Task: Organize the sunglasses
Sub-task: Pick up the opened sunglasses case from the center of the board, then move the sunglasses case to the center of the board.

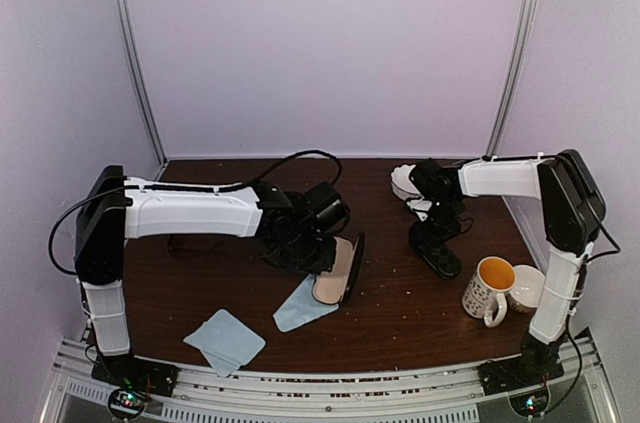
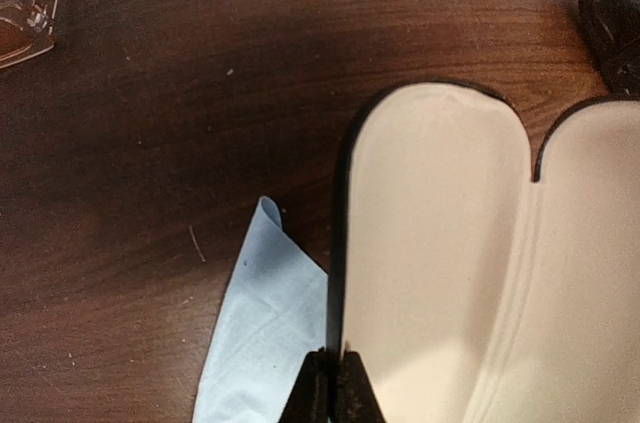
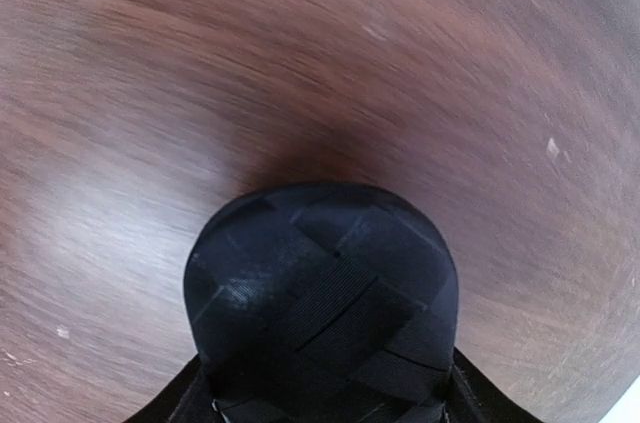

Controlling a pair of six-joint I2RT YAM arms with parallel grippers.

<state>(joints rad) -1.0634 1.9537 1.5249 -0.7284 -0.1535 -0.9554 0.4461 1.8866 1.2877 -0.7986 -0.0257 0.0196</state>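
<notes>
Pinched shut on just the thin rim of the open black cream-lined glasses case (image 2: 440, 263), my left gripper (image 2: 326, 388) may slip; whether my right gripper (image 1: 437, 238) holds anything, I cannot tell.

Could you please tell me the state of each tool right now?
Left tool: closed on the open glasses case rim.
Right tool: around black woven case; grip cannot be told.
</notes>
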